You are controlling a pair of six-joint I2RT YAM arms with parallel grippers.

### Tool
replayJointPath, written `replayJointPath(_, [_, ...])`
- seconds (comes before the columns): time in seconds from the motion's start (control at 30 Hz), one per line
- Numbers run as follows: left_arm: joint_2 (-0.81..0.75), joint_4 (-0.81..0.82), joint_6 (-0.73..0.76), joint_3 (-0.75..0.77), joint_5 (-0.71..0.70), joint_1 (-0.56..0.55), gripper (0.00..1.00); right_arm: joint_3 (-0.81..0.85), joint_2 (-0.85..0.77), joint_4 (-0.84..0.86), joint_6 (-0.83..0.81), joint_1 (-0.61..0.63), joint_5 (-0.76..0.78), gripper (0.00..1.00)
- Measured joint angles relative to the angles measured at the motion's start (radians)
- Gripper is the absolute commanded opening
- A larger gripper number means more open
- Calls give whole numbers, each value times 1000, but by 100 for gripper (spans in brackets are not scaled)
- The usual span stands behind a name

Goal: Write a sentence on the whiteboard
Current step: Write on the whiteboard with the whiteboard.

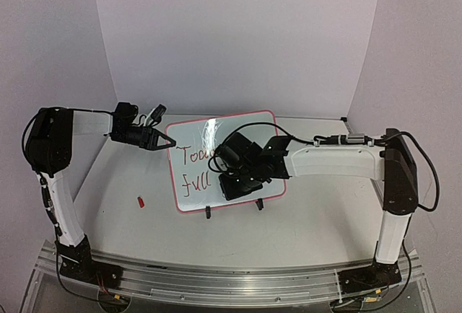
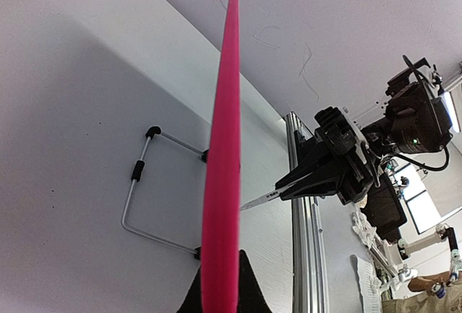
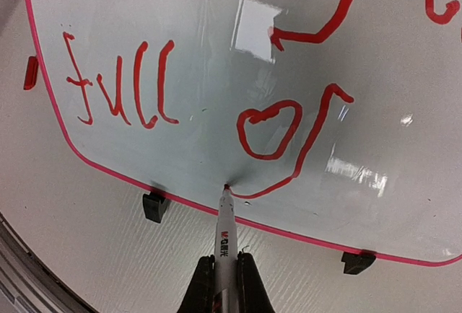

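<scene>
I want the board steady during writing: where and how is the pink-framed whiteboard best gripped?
Probably its left side edge, from the left, one finger in front, one behind: the glossy white, pink-red-framed whiteboard stands propped on black clip feet, leaving that thin edge free. The left gripper pinches there.

Left arm [image 1: 61, 197] upright, forearm reaching inward; left gripper [image 1: 164, 140] clamped on whiteboard [image 1: 189, 133] edge. Right arm [image 1: 332, 161] reaching inward; right gripper [image 3: 220, 284] pinching marker [image 3: 225, 230].

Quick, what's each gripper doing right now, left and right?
Left gripper: closed on the left edge of the whiteboard.
Right gripper: closed on a marker, its tip against the whiteboard.
</scene>
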Motion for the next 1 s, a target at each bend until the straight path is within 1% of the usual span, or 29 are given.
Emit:
replayJointPath(0.1, [0,0,0,0,0,0,0,-1,-13,-1,-2,0,-4,0])
replayJointPath(0.4, [0,0,1,0,1,0,0,-20,-140,5,-23,-3,35,0])
replayJointPath(0.7, [0,0,1,0,1,0,0,-23,-140,6,-39,-24,92,0])
replayJointPath(1.0, [0,0,1,0,1,0,0,-21,-100,8,-49,-38,106,0])
